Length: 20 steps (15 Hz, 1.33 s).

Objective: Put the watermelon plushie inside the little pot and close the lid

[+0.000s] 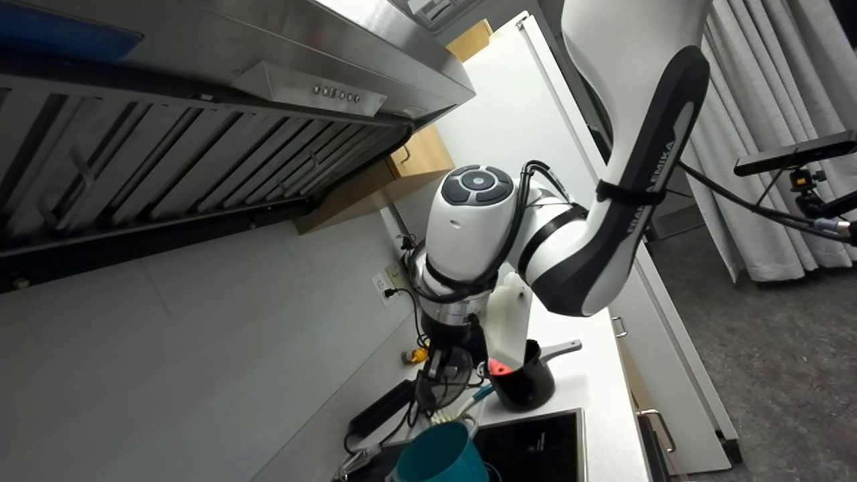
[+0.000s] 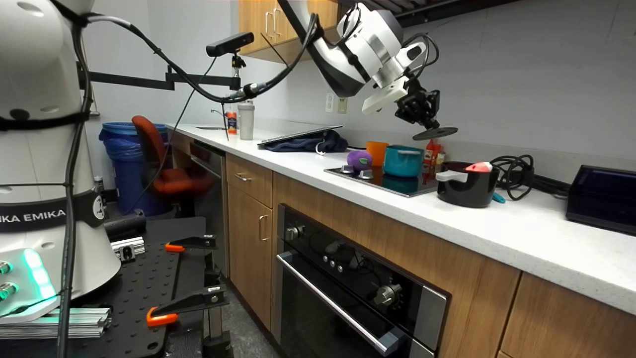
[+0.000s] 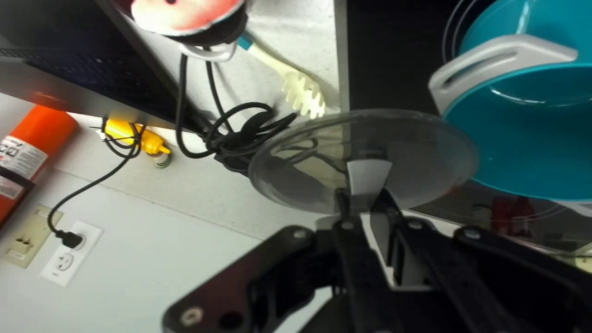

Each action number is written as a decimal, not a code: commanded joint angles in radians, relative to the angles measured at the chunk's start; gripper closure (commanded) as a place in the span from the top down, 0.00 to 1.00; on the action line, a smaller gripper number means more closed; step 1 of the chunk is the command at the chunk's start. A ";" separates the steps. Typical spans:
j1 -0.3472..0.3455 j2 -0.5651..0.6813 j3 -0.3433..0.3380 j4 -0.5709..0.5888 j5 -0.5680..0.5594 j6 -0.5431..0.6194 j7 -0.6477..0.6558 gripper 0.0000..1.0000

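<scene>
My claw (image 3: 364,198) grasps the lid (image 2: 435,133); the watermelon plushie (image 2: 479,167) sits in the little pot (image 2: 468,194).

Left to right in an exterior view, I have a purple plush (image 2: 359,160) below and left of the claw, by the cooktop (image 2: 422,187), an orange cup (image 2: 377,153) just beside it, then a teal pot (image 2: 403,163) on the cooktop, nearer the claw on that side. Next comes the claw itself, clenched on the lid's knob (image 3: 368,178), with the see-through disc slightly tilted above the bench (image 2: 536,228) and apart from the little pot. Below and right of the claw, that pot stands upright on the bench, a grey handle (image 2: 451,176) on its left; the plushie rests in its mouth, part of it poking over the rim. Farther right of the claw I see looped black cables (image 2: 516,174), then a dark box (image 2: 602,200).
</scene>
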 commanded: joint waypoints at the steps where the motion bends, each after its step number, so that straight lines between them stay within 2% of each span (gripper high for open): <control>1: 0.025 -0.057 -0.071 -0.041 -0.052 0.000 0.128 0.04; 11: 0.050 -0.104 -0.226 -0.130 -0.202 0.012 0.451 0.04; 15: 0.043 -0.104 -0.234 -0.171 -0.247 0.034 0.545 0.04; 20: 0.034 -0.075 -0.234 -0.168 -0.287 0.069 0.608 0.04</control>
